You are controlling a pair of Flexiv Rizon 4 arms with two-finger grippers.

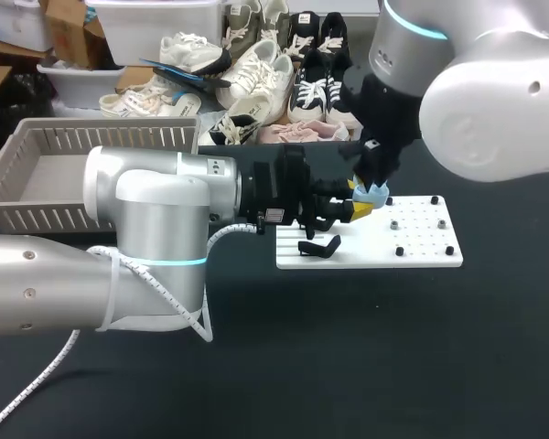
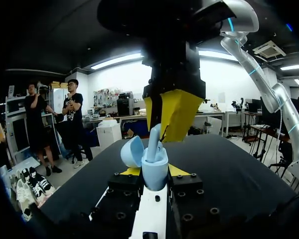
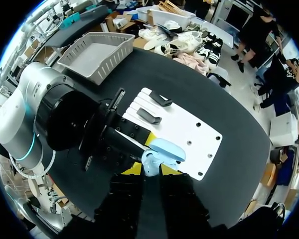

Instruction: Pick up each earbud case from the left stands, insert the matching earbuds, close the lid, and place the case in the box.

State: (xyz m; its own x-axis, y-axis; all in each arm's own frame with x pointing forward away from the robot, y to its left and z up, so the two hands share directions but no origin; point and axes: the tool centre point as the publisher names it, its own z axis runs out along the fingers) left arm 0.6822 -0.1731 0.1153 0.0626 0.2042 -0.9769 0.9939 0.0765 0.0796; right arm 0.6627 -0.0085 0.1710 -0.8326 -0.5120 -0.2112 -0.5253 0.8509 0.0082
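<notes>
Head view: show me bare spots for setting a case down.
Free: right half of the white board among its bolts, and the black table in front. Crowded: the board's left end, with black stands, left gripper, right gripper, blue case.

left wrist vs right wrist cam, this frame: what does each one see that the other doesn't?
Left wrist only: the earbud standing upright in the case, pinched from above by the right gripper.
Right wrist only: the two black stands on the white board below the grippers, and the grey basket beyond. The earbud does not show there.
Both: the light blue earbud case, lid open, clamped in the left gripper.
</notes>
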